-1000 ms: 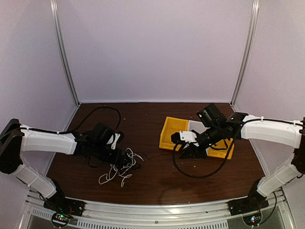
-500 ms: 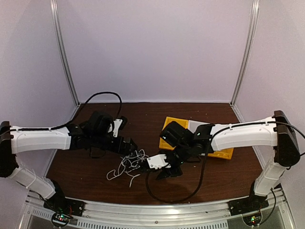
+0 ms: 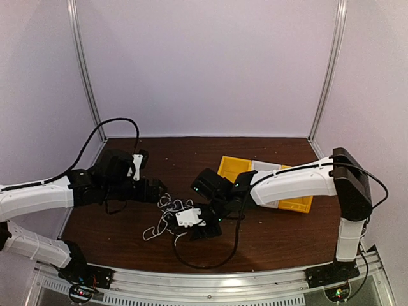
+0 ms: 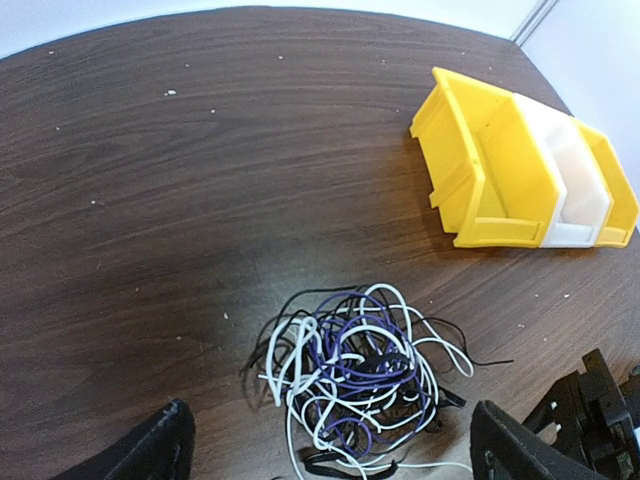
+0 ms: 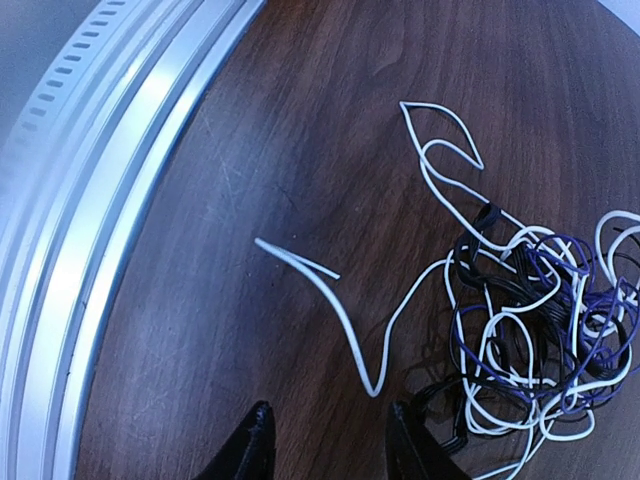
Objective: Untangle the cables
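Observation:
The cables (image 3: 169,215) lie in one knotted clump of white, black and purple cords (image 4: 355,370) on the brown table. My left gripper (image 4: 335,455) hovers just short of the clump, wide open, with the knot ahead between its fingers (image 4: 160,450) and nothing in them; in the top view it (image 3: 156,190) is up-left of the clump. My right gripper (image 5: 330,450) is open and empty. A loose white cord loop (image 5: 370,380) lies just ahead of its fingertips, and the clump (image 5: 540,320) is to the right. In the top view this gripper (image 3: 199,229) is low at the clump's right.
Yellow bins (image 3: 233,172) with a white one (image 3: 264,167) between them stand right of centre, also in the left wrist view (image 4: 500,170). The aluminium rail (image 5: 80,200) runs along the table's near edge. A thick black arm cable (image 3: 210,261) loops over the table under the right arm.
My right arm has swung left from the bins to the clump, its jaws opening a little. My left gripper has opened wide and drawn back to the left, off the cables.

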You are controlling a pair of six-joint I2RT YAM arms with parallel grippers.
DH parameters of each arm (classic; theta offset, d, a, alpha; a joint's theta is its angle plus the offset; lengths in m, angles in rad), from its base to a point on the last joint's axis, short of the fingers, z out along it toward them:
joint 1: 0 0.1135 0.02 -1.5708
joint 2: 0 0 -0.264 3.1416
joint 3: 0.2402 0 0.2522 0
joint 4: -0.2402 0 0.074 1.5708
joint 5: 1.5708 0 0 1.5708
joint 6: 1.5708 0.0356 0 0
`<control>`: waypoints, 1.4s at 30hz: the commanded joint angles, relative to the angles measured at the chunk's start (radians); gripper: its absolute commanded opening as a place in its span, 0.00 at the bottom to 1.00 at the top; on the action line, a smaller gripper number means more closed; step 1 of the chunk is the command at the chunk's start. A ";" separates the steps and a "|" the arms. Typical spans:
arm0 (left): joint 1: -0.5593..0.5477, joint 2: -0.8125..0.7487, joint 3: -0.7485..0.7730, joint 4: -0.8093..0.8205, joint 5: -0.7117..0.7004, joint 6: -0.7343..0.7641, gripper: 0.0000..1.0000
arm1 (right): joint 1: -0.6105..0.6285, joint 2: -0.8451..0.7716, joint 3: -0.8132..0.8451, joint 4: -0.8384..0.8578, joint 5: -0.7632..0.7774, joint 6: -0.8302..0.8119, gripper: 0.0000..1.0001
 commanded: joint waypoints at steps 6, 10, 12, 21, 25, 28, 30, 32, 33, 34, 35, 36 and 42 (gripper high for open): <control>-0.001 -0.038 -0.020 0.003 -0.061 -0.014 0.98 | 0.008 0.096 0.083 0.051 -0.047 0.061 0.33; -0.001 -0.035 -0.033 0.021 -0.062 0.010 0.96 | 0.008 0.107 0.121 0.042 -0.039 0.096 0.00; -0.001 -0.040 -0.051 0.050 -0.057 0.042 0.94 | 0.006 0.079 0.149 0.000 -0.053 0.106 0.00; -0.034 -0.219 -0.171 0.298 0.216 0.259 0.79 | -0.086 -0.103 0.288 -0.157 -0.287 0.274 0.00; -0.107 -0.367 -0.284 0.452 0.237 0.343 0.76 | -0.141 -0.150 0.309 -0.159 -0.327 0.320 0.00; -0.131 -0.377 -0.333 0.545 0.263 0.342 0.75 | -0.170 -0.170 0.336 -0.155 -0.342 0.350 0.00; -0.146 -0.328 -0.330 0.571 0.249 0.354 0.73 | -0.181 -0.173 0.362 -0.162 -0.345 0.360 0.00; -0.182 -0.265 -0.314 0.608 0.198 0.382 0.70 | -0.182 -0.177 0.391 -0.171 -0.336 0.361 0.00; -0.205 -0.233 -0.308 0.641 0.178 0.404 0.67 | -0.184 -0.178 0.405 -0.172 -0.332 0.362 0.00; -0.224 -0.199 -0.305 0.681 0.166 0.423 0.62 | -0.182 -0.177 0.421 -0.174 -0.328 0.366 0.00; -0.235 -0.162 -0.300 0.731 0.164 0.444 0.54 | -0.183 -0.177 0.437 -0.178 -0.328 0.369 0.00; -0.240 -0.124 -0.291 0.771 0.152 0.455 0.48 | -0.183 -0.175 0.454 -0.183 -0.327 0.369 0.00; -0.263 0.107 -0.288 1.073 -0.017 0.490 0.33 | -0.182 -0.178 0.507 -0.198 -0.325 0.375 0.00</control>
